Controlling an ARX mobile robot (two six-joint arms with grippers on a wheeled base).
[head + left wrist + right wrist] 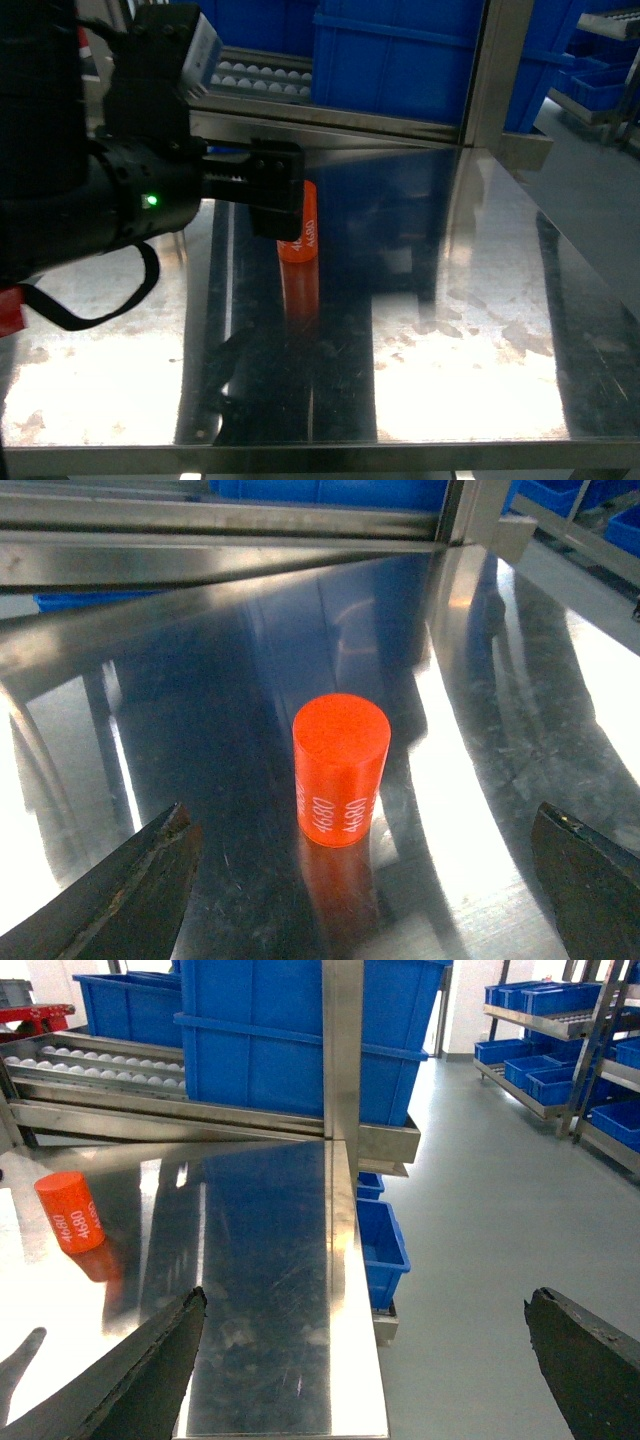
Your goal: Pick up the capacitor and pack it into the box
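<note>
The capacitor [308, 225] is an orange-red cylinder with white "4680" print, standing upright on the steel table [480, 300]. My left gripper [277, 190] hangs open just left of it and partly covers it in the head view. From the left wrist, the capacitor [340, 770] stands centred ahead of the two spread dark fingers [130, 890], untouched. My right gripper [365, 1298] is open and empty over the table's right edge, with the capacitor [70, 1212] far off to its left. The box is out of view.
Large blue bins [400, 50] and a roller conveyor [260, 78] line the back of the table, behind a steel upright post [490, 70]. Right of the table edge are bare floor, a small blue bin [385, 1250] below, and shelves of blue bins [560, 1020].
</note>
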